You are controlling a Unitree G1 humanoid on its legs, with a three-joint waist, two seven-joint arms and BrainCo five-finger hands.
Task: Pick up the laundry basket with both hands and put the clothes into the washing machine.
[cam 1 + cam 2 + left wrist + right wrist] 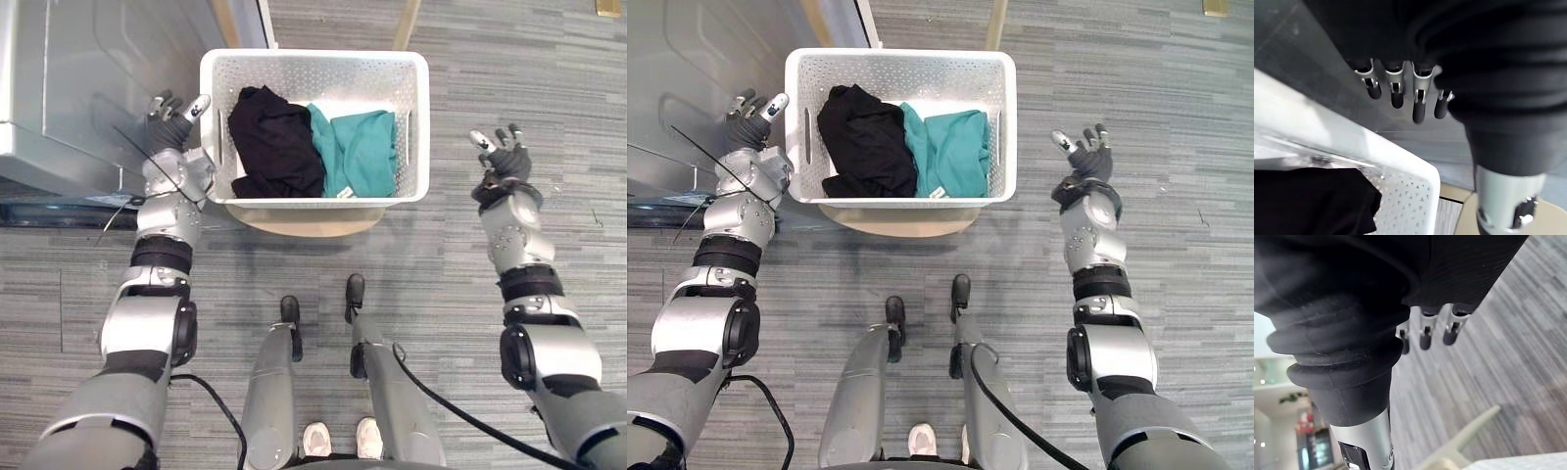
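Note:
A white perforated laundry basket (315, 67) stands on a pale wooden chair (309, 221) straight ahead. In it lie a black garment (274, 142) on the left and a teal garment (358, 149) on the right. My left hand (168, 123) is open just beside the basket's left wall, apart from it, fingers straight. My right hand (504, 157) is open too, a hand's width off the basket's right wall. The left wrist view has the basket rim (1415, 171) and black cloth (1312, 200) past the fingers (1419, 105).
The grey washing machine (69, 88) stands to the left of the basket, behind my left hand. Grey plank floor (529, 59) lies open to the right and in front. A pale wooden leg (407, 24) shows beyond the basket.

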